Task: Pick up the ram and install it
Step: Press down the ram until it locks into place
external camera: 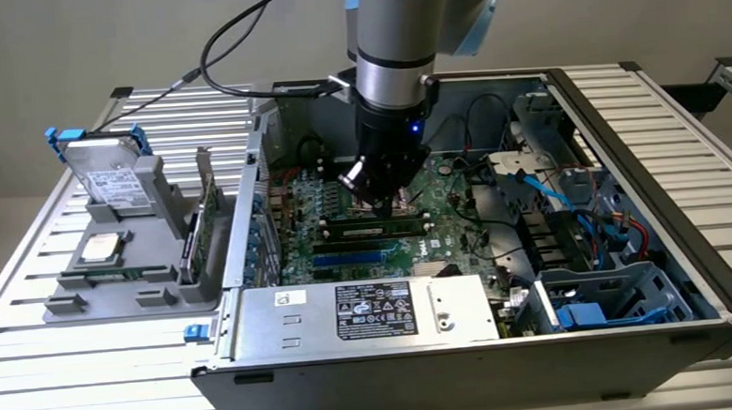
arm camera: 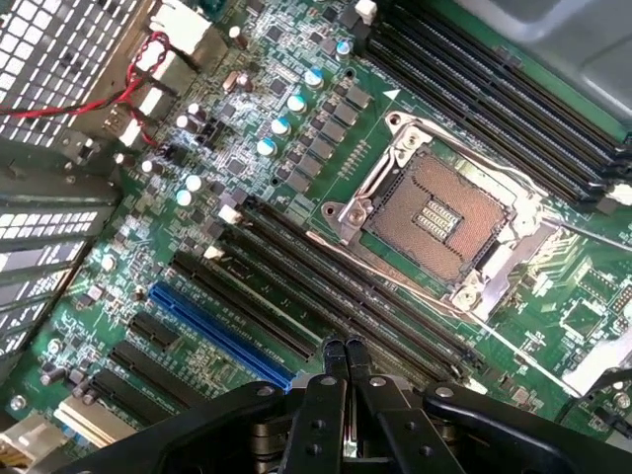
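Exterior view: the ram lies seated in a black slot of the motherboard, its long axis running across the open computer case, parallel to the blue slot just beside it. The gripper hangs directly over the ram. A power supply borders the motherboard's near edge; cables crowd the right side.

Wrist view: the gripper has its fingertips pressed together, empty, above the motherboard's black slots, near the CPU socket.

My pincer hangs inside the computer case, above the ram on the motherboard; hard drive on the exterior view's left.
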Controlling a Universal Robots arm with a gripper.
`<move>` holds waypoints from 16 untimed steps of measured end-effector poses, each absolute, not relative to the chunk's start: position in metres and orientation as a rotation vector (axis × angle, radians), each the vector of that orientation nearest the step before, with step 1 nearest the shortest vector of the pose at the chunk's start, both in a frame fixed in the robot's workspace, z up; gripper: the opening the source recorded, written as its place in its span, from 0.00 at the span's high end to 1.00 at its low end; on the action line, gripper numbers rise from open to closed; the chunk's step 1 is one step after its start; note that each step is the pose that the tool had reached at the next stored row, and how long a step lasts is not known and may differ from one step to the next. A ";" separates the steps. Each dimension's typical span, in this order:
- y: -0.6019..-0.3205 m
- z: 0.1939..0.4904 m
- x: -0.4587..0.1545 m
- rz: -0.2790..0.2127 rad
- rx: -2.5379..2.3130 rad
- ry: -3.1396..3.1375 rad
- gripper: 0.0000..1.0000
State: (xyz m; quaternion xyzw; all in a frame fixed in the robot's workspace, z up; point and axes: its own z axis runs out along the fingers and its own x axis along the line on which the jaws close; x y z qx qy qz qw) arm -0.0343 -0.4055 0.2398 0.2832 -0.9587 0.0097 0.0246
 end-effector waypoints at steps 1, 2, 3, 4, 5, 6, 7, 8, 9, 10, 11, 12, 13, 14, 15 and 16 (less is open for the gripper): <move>-0.406 0.240 -0.034 0.030 0.855 -2.972 0.90; -0.406 0.239 -0.034 0.030 0.836 -2.978 0.90; -0.406 0.239 -0.034 0.030 0.817 -2.984 0.90; -0.406 0.239 -0.034 0.030 0.799 -2.990 0.90; -0.406 0.239 -0.034 0.030 0.780 -2.996 0.90; -0.406 0.239 -0.034 0.029 0.760 -3.001 0.90; -0.406 0.238 -0.034 0.029 0.741 -3.007 0.90; -0.406 0.238 -0.034 0.029 0.722 -3.012 0.90; -0.406 0.238 -0.034 0.029 0.700 -3.018 0.90; -0.406 0.238 -0.034 0.028 0.681 -3.023 0.90; -0.406 0.238 -0.034 0.028 0.662 -3.028 0.90; -0.406 0.237 -0.034 0.028 0.641 -3.032 0.90; -0.406 0.237 -0.034 0.028 0.621 -3.037 0.90; -0.406 0.237 -0.034 0.027 0.600 -3.042 0.90; -0.406 0.237 -0.034 0.027 0.580 -3.046 0.90; -0.406 0.236 -0.034 0.027 0.559 -3.050 0.90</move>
